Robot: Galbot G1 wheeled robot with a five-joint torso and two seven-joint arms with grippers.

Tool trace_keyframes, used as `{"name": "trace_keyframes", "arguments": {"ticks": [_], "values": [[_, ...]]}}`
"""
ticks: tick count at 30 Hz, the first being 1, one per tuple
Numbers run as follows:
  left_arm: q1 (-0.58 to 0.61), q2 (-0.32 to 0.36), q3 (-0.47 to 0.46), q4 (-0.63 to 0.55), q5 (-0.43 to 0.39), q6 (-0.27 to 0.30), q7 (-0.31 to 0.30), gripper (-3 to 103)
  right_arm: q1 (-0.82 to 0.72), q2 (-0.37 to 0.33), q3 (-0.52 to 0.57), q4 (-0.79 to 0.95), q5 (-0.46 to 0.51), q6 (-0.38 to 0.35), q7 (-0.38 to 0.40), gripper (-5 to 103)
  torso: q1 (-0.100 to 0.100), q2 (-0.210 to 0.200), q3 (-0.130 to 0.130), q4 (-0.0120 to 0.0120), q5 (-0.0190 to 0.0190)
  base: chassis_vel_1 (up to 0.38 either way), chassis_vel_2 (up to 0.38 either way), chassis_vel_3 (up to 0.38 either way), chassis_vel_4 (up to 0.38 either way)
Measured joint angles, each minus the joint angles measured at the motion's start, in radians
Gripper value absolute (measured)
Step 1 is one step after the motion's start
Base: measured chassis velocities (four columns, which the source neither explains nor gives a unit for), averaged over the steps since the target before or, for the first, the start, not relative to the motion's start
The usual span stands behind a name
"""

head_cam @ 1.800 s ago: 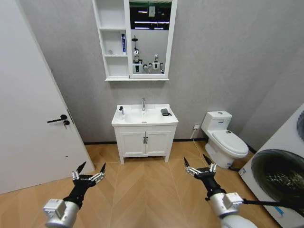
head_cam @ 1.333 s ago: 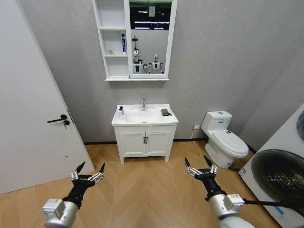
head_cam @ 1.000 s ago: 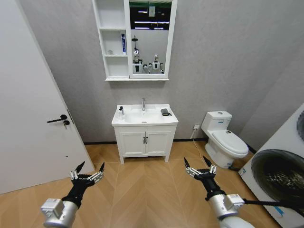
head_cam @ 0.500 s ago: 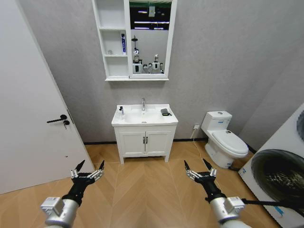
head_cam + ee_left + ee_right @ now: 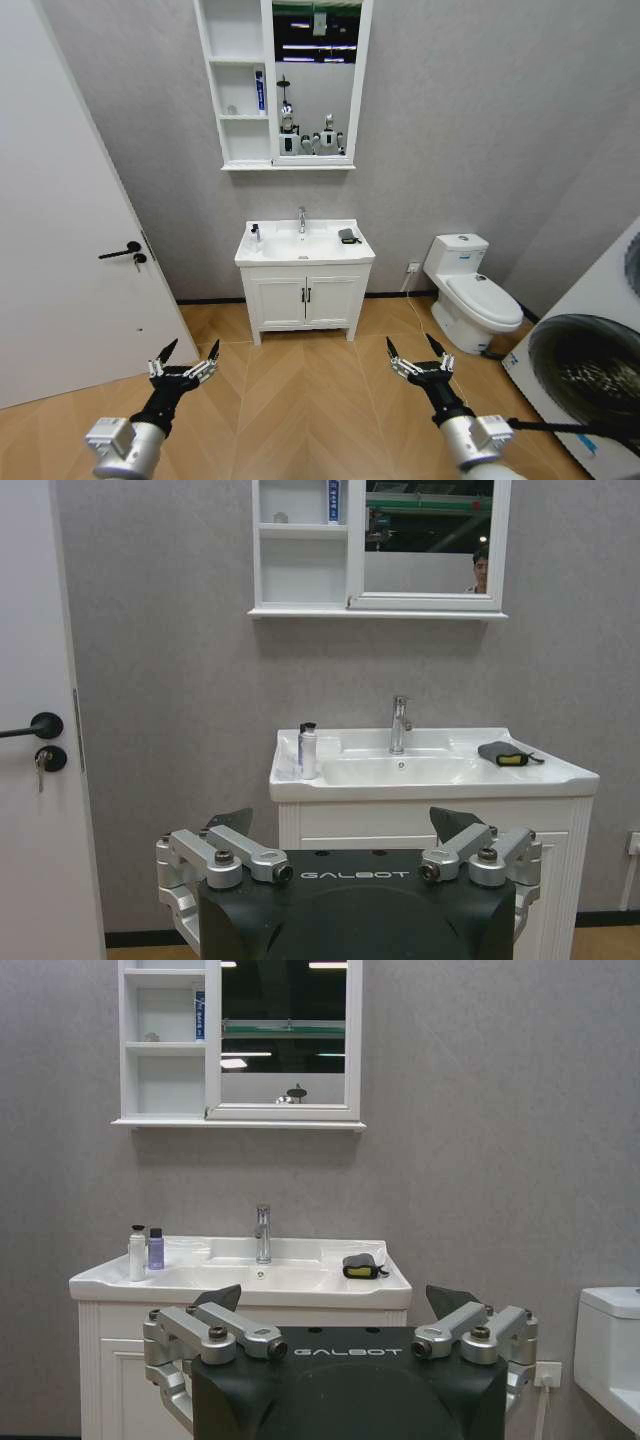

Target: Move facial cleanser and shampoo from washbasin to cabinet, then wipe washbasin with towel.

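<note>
The white washbasin [image 5: 305, 255] stands against the far wall on a floor cupboard, well ahead of me. Two small bottles stand at its left corner, a white one [image 5: 136, 1253] and a purple one [image 5: 156, 1248]; which is the facial cleanser and which the shampoo I cannot tell. The dark towel [image 5: 348, 237] lies on the right side of the rim. Above hangs the white cabinet [image 5: 240, 85] with open shelves and a mirror. My left gripper [image 5: 185, 362] and right gripper [image 5: 418, 358] hang open and empty over the wooden floor, far short of the washbasin.
A white door [image 5: 70, 270] with a black handle is at the left. A toilet [image 5: 475, 295] stands right of the washbasin and a washing machine [image 5: 590, 370] at the near right. A blue-and-white tube [image 5: 260, 90] stands on a cabinet shelf. Open wooden floor lies ahead.
Both grippers have wavered only slightly low in the head view. The washbasin, bottles and towel stay where they were.
</note>
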Motion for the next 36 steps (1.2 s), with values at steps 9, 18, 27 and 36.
{"name": "trace_keyframes", "arguments": {"ticks": [9,18,27,36], "values": [[0.01,-0.007,0.009,-0.002,0.017,-0.002,0.002,100,-0.006,0.003,0.003,0.001,-0.002,0.015,-0.007,100,0.0,0.0,0.0,0.0001,0.0,-0.092,0.084,0.108,-0.101],[0.016,-0.022,0.018,0.004,0.031,-0.005,0.003,100,-0.005,0.006,-0.005,0.001,-0.002,0.017,-0.008,100,0.001,0.0,0.0,0.0,0.0001,-0.221,0.22,0.24,-0.235],[0.011,-0.025,0.022,0.013,0.036,-0.008,0.005,100,0.001,0.003,-0.01,-0.008,-0.002,0.016,-0.011,100,0.0,0.0,0.0,0.0,0.0003,-0.214,0.226,0.223,-0.216],[0.008,-0.021,0.025,0.019,0.037,-0.008,0.007,100,0.007,0.002,-0.011,-0.015,-0.002,0.014,-0.01,100,0.0,0.0,0.0,0.0,0.0,-0.224,0.215,0.219,-0.216]]}}
